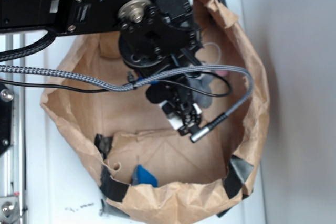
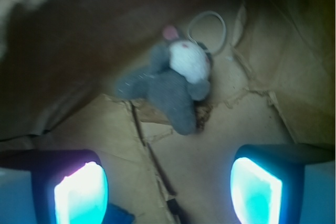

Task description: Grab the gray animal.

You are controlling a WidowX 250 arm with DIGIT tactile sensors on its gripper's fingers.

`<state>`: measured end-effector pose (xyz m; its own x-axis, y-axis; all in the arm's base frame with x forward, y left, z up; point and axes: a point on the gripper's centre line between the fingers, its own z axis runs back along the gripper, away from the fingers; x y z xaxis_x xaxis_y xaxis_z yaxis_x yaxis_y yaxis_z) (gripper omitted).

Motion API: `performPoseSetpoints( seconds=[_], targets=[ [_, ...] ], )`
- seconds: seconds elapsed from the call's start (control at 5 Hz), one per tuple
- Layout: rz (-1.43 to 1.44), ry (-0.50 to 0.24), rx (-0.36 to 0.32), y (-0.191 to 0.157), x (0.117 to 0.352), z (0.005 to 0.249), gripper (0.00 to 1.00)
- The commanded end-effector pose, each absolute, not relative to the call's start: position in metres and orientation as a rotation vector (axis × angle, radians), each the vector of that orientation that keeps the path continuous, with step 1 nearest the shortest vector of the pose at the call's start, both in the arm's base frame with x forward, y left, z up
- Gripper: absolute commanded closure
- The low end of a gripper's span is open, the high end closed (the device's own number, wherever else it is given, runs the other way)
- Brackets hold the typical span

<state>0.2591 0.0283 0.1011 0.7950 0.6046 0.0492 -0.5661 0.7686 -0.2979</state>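
Now the gripper [image 2: 168,190] (jaws wide apart, holding nothing) hovers near the gray animal [image 2: 173,85]; next, advance farther, then close.

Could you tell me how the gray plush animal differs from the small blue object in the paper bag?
The gray animal is soft gray plush with a white face patch, a pink ear and a white loop cord; the blue object is plain blue, its shape unclear. The gray animal lies under the arm, ahead of the open gripper; the blue object sits by the bag's taped near wall. Both rest on the paper bag's floor.
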Motion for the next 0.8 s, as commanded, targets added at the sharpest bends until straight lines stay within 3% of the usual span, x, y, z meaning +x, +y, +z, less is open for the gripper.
performPoseSetpoints(
  seconds=[0.0,0.2,0.6],
  targets=[
    [0.716,-0.278,-0.326,0.041,0.285,0.097,0.0],
    [0.725,-0.298,-0.262,0.037,0.292,0.083,0.0],
    [0.725,-0.254,-0.152,0.02,0.309,0.053,0.0]
  ],
)
